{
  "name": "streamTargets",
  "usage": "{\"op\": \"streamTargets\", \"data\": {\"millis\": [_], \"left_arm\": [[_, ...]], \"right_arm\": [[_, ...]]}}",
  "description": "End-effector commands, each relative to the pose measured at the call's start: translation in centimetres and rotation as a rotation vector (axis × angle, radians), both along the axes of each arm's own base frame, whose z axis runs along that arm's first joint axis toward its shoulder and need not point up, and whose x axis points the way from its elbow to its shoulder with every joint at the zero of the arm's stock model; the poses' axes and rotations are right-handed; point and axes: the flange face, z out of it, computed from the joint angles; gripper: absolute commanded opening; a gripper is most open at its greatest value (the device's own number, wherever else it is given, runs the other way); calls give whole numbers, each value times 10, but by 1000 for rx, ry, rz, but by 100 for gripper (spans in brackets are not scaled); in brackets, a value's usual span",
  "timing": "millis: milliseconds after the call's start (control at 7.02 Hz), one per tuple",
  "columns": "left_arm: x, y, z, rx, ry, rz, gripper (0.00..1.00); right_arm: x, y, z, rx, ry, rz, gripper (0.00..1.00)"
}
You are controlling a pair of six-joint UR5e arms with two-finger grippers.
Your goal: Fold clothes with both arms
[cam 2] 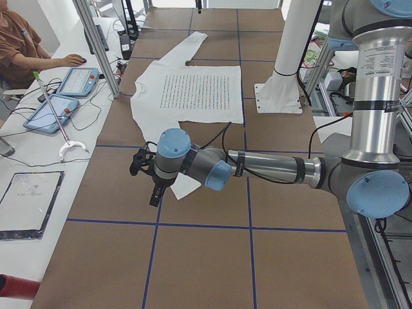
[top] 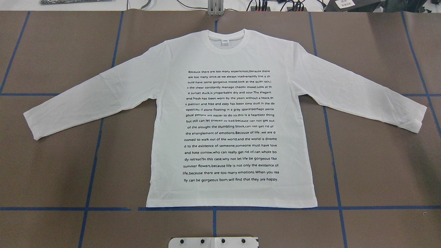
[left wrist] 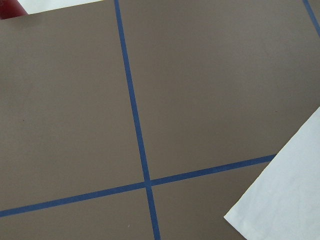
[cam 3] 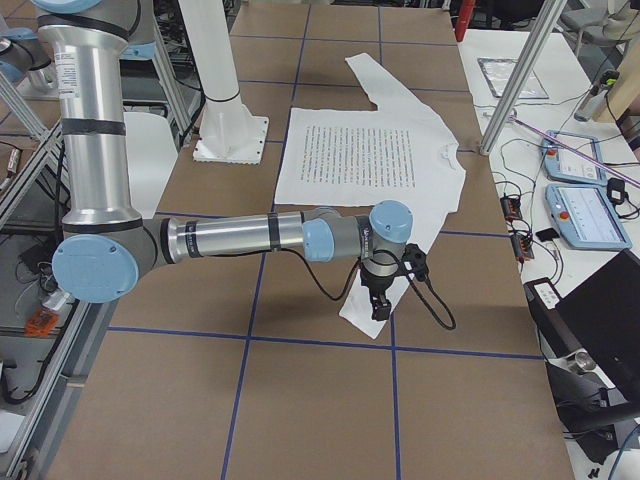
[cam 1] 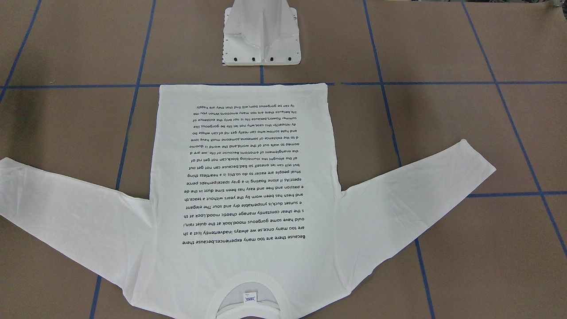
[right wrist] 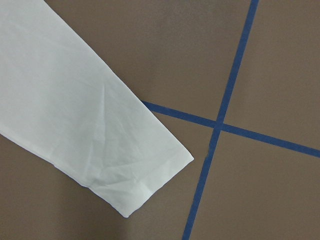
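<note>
The white long-sleeved T-shirt (top: 231,117) lies flat and face up on the brown table, with both sleeves spread out, the collar far from the robot and the hem near it. It also shows in the front view (cam 1: 243,190). My left gripper (cam 2: 154,193) hangs above the left sleeve cuff (left wrist: 280,200). My right gripper (cam 3: 380,300) hangs above the right sleeve cuff (right wrist: 100,130). Both grippers show only in the side views, so I cannot tell whether they are open or shut. Neither wrist view shows any fingers.
The white metal pedestal (cam 1: 261,35) stands just behind the hem. Blue tape lines (top: 93,162) cross the table. An operator (cam 2: 26,51) sits at a side bench with tablets (cam 2: 55,112). The tablets and cables (cam 3: 590,210) lie along the far edge.
</note>
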Motion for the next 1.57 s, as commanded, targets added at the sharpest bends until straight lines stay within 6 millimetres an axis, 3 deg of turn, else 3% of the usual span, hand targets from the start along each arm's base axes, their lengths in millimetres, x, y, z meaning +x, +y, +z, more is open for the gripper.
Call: {"op": "streamTargets", "data": {"millis": [0, 570, 712, 998, 1425], "left_arm": [[1, -1, -3, 21, -6, 0, 100], [1, 5, 2, 14, 3, 3, 100], [2, 3, -3, 23, 5, 3, 100], [3, 3, 0, 19, 3, 7, 100], [3, 2, 1, 18, 1, 7, 100]], "right_arm": [[0, -2, 1, -3, 2, 1, 100], [-1, -2, -13, 37, -11, 2, 100], [-4, 3, -7, 39, -62, 14, 100], [-19, 4, 19, -78, -76, 95, 100], [-70, 6, 64, -166, -117, 223, 99]]}}
